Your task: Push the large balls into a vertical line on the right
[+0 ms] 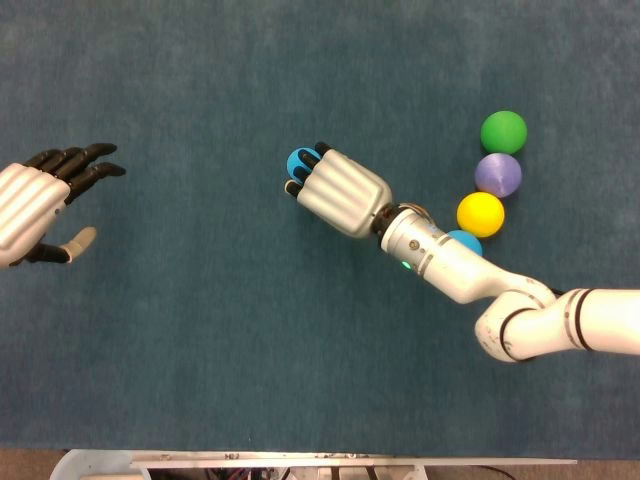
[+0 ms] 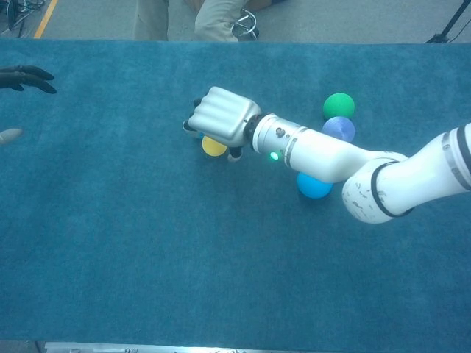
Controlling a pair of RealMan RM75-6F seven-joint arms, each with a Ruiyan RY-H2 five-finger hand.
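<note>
Four large balls lie at the right: green (image 1: 503, 132), purple (image 1: 498, 174) and yellow (image 1: 480, 213) in a slightly slanted column, and blue (image 1: 466, 241) half hidden under my right forearm. In the chest view the green (image 2: 338, 105), purple (image 2: 338, 129) and blue (image 2: 314, 186) balls show; the arm hides the yellow one. My right hand (image 1: 340, 192) reaches left of them, fingers bent down over a small blue ball (image 1: 296, 160) and a small yellow ball (image 2: 213, 147), holding nothing. My left hand (image 1: 40, 205) hovers open at the far left.
The blue cloth table (image 1: 200, 340) runs wide and bare across the front and left. A person's legs (image 2: 199, 18) and a stool stand beyond the far edge in the chest view. The right forearm (image 1: 450, 270) lies across the table beside the column.
</note>
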